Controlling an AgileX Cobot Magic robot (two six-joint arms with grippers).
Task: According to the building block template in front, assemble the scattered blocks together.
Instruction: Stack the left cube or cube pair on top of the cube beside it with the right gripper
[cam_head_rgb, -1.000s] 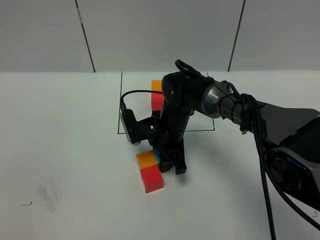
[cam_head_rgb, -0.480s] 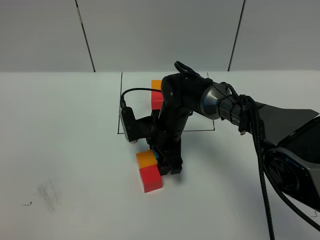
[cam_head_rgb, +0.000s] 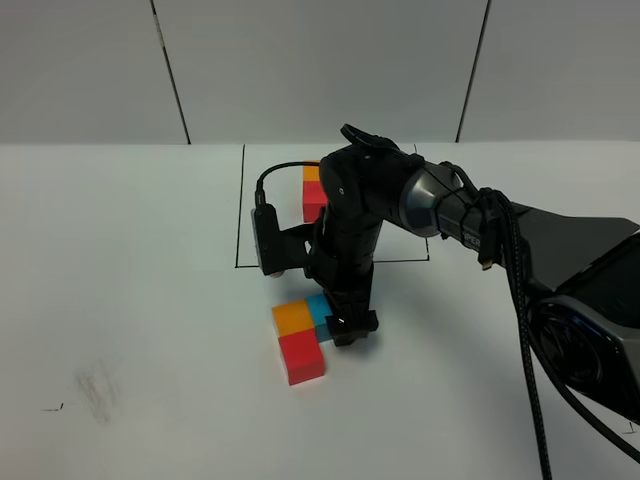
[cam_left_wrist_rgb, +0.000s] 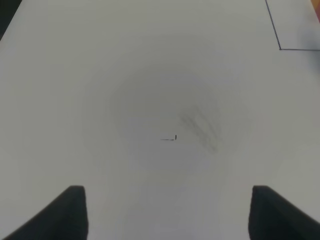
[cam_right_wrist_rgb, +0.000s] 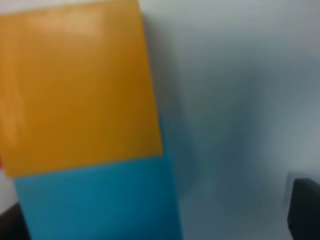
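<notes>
White table (cam_head_rgb: 140, 300), grey smudge (cam_head_rgb: 98, 388), small black mark (cam_left_wrist_rgb: 170, 138), panelled wall (cam_head_rgb: 320, 70)

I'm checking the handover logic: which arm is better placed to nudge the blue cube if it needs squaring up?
Probably the right. Its gripper hangs open right beside the blue cube, which sits against the orange cube. The left gripper faces only bare table, no blocks near.

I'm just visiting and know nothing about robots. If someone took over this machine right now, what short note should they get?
Right gripper: fingers open, low beside the blue block, holding nothing.
Left gripper: open, empty, over bare table.
Orange block, blue block and red block sit together in an L in front of the framed template.
Done: all three look joined.
Left: lift the right arm away, then compare with the template, now partly hidden.
</notes>
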